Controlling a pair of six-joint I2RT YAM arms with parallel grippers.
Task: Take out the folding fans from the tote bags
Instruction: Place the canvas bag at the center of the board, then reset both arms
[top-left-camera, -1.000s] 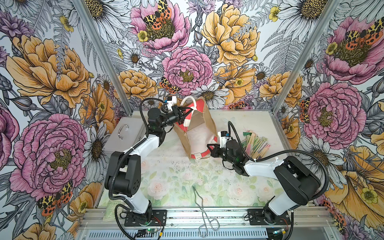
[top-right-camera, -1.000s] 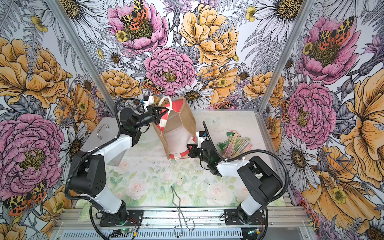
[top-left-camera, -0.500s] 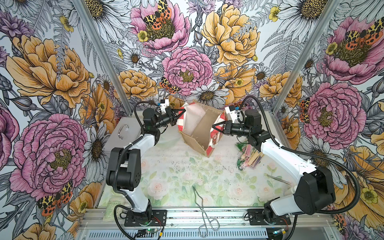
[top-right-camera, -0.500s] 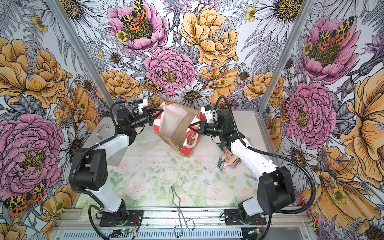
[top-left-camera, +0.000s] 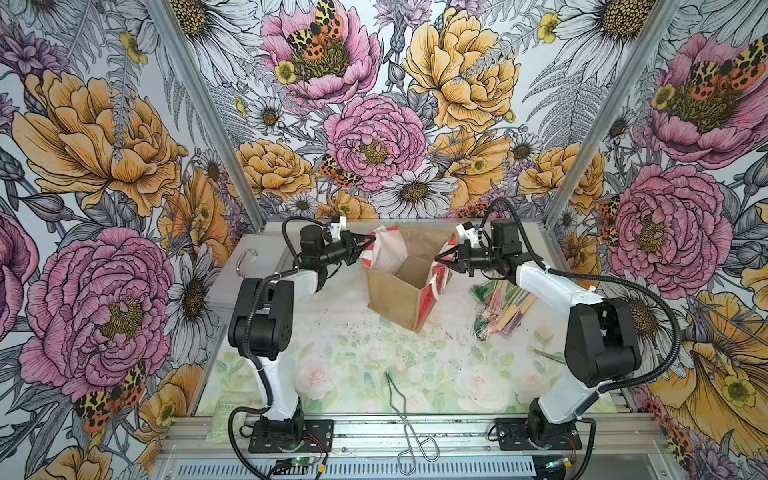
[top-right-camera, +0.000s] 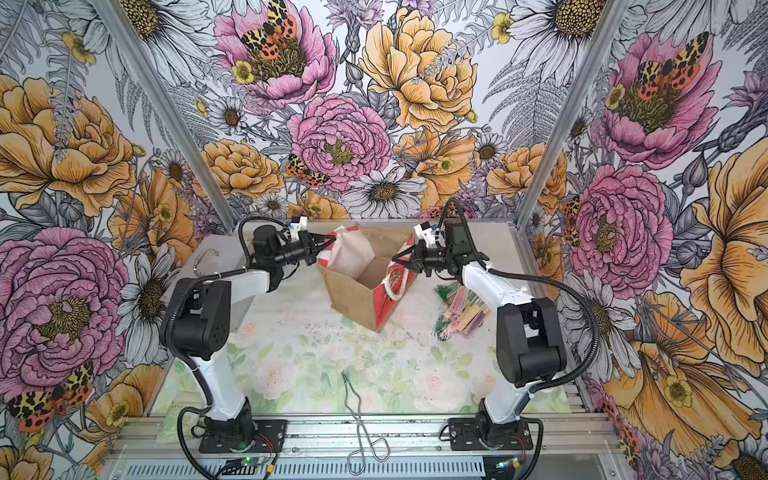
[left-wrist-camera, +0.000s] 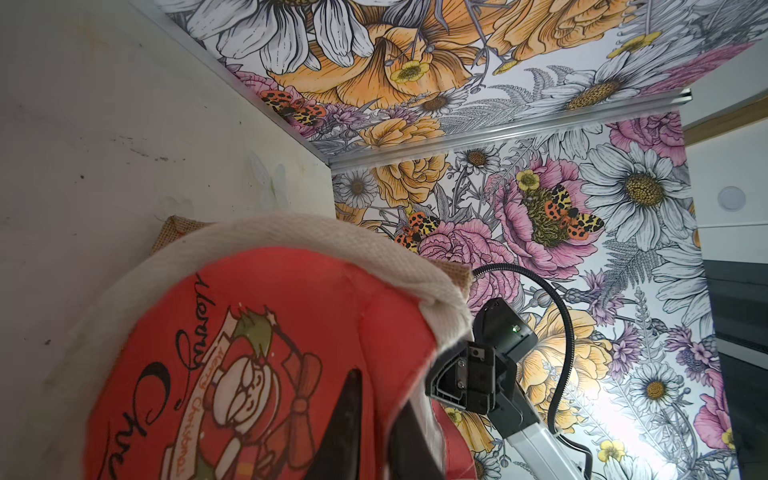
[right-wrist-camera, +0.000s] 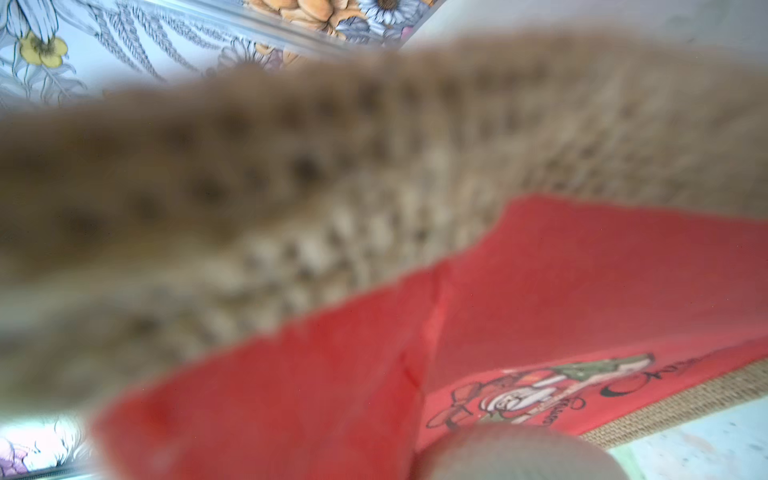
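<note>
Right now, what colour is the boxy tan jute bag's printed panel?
Red panel with Christmas print; clearest in left wrist view.

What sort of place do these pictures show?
Probably a robot test booth, not a home: a left arm and a right arm are bolted to a metal rail, at a table closed in by flower-printed walls.

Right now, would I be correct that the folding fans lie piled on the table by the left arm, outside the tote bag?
No: the folding fans lie piled by the right arm, not the left, as both top views show; they are on the table, outside the tote bag.
</note>
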